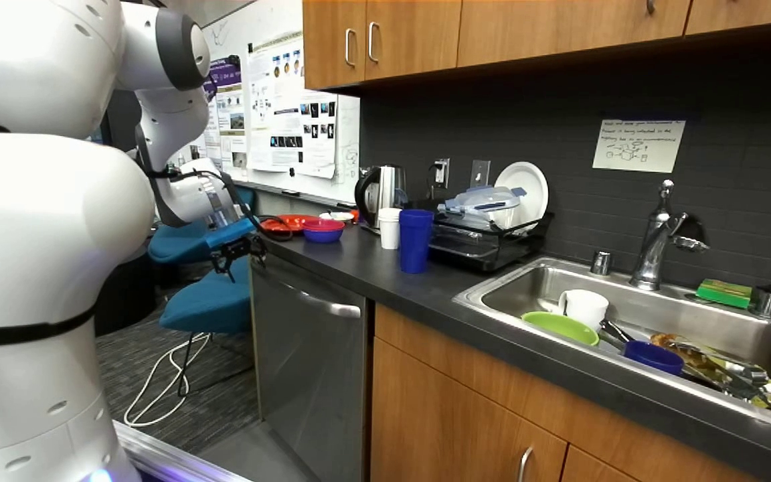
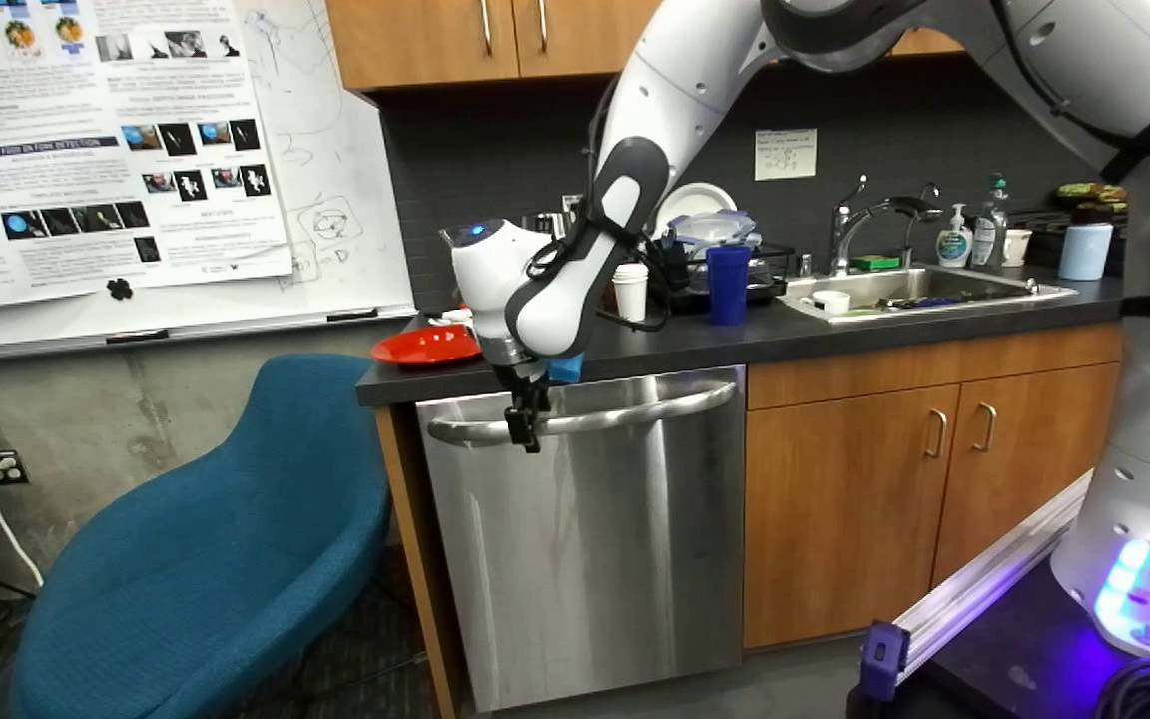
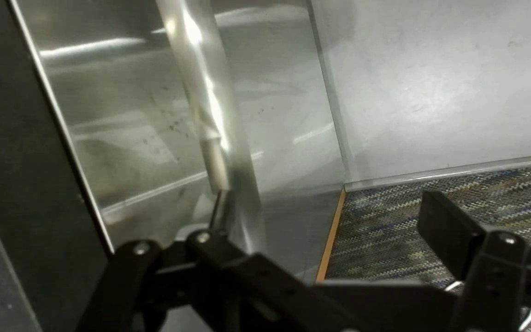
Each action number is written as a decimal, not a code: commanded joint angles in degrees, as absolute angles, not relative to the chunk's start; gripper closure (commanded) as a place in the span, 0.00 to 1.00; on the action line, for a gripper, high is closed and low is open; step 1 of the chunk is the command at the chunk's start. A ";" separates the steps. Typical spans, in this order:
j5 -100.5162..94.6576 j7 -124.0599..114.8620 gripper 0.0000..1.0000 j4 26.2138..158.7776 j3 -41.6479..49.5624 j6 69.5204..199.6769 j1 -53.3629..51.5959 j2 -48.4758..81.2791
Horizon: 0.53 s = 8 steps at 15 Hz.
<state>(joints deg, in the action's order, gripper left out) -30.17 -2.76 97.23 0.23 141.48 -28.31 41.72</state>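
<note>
My gripper (image 3: 327,212) is open, with its fingers spread wide and nothing between them in the wrist view. The right finger shows over the carpet. The left finger is beside the metal bar handle (image 3: 208,87), its tip partly hidden; I cannot tell whether it touches the bar. The handle runs across a stainless steel dishwasher door (image 3: 288,106). In an exterior view the gripper (image 2: 527,424) points down in front of the left part of the handle (image 2: 635,414) and door (image 2: 595,559). The gripper (image 1: 238,258) also shows beyond the dishwasher's far end (image 1: 308,375).
The dark counter (image 1: 359,271) carries a red plate (image 2: 425,346), a red-and-blue bowl (image 1: 323,231), white cups (image 1: 389,229), a blue cup (image 1: 415,241) and a dish rack (image 1: 486,248). The sink (image 1: 492,294) holds dishes. A blue chair (image 2: 206,539) stands beside the dishwasher.
</note>
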 commanded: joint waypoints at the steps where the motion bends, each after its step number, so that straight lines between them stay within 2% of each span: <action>1: -32.60 -6.19 0.00 97.33 2.26 139.81 -28.86 41.68; 8: -34.26 -6.94 0.00 96.95 2.83 140.47 -27.85 42.37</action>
